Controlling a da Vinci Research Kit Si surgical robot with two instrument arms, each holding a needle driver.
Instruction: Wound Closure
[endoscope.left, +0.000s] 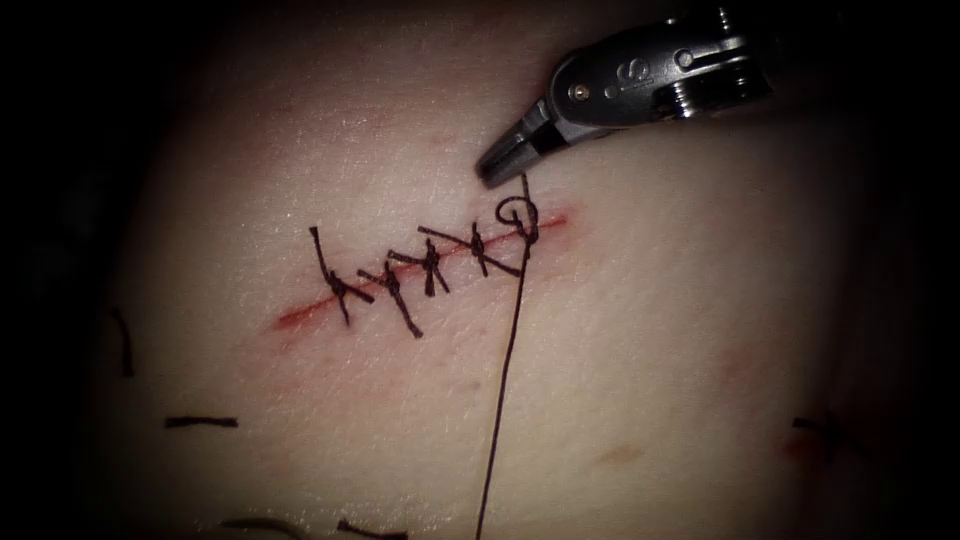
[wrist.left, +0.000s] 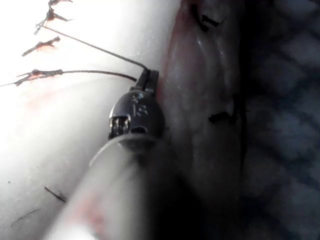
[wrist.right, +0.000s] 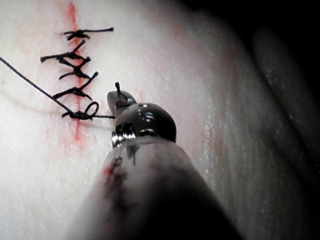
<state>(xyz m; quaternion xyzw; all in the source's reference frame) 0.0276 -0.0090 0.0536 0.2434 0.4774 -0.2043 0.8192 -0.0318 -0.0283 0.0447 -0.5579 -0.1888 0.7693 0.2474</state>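
The cut (endoscope.left: 300, 315) runs slantwise across the tissue (endoscope.left: 650, 350), crossed by several knotted stitches (endoscope.left: 430, 262). At its right end sits a looped knot (endoscope.left: 515, 212) (wrist.right: 85, 114). A short tail (endoscope.left: 524, 190) rises from the knot, and a long thread (endoscope.left: 500, 400) runs down from it. My right tool (endoscope.left: 490, 168) (wrist.right: 117, 97) hovers just above and left of the knot with its jaws shut, and that tail is held between them. My left tool (wrist.left: 148, 75) is shut on the thread (wrist.left: 100, 50), with two strands leading from its jaws back to the stitches.
Cut ends of thread lie on the tissue left of the cut (endoscope.left: 200, 422) (endoscope.left: 122, 340), at the lower edge (endoscope.left: 370, 530) and at far right (endoscope.left: 815, 425). Red fluid (endoscope.left: 555, 220) stains the cut line.
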